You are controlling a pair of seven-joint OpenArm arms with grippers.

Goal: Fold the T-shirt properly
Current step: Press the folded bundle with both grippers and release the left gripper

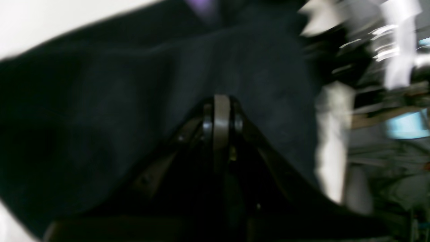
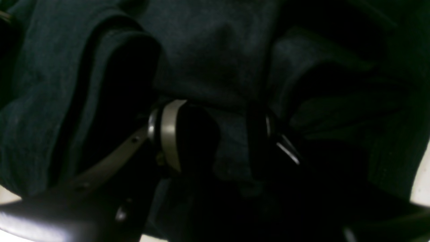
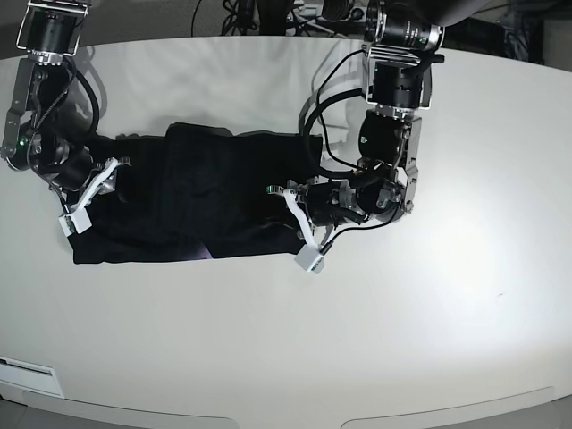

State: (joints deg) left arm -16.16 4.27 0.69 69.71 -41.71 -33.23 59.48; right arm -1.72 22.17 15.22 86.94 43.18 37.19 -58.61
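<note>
One T-shirt (image 3: 192, 197) lies across the white worktop (image 3: 429, 304) as a wide, rumpled black band, plain side up. The step in hand appears to be a fold, with both arms above the cloth.

The left end effector (image 1: 220, 111) has its jaws pressed together; whether cloth is pinched there cannot be told. The right end effector (image 2: 215, 134) stands parted, with cloth bunched beneath its jaws.

The next move likely calls for a coordinated lift. Count: one shirt, two end effectors.
</note>
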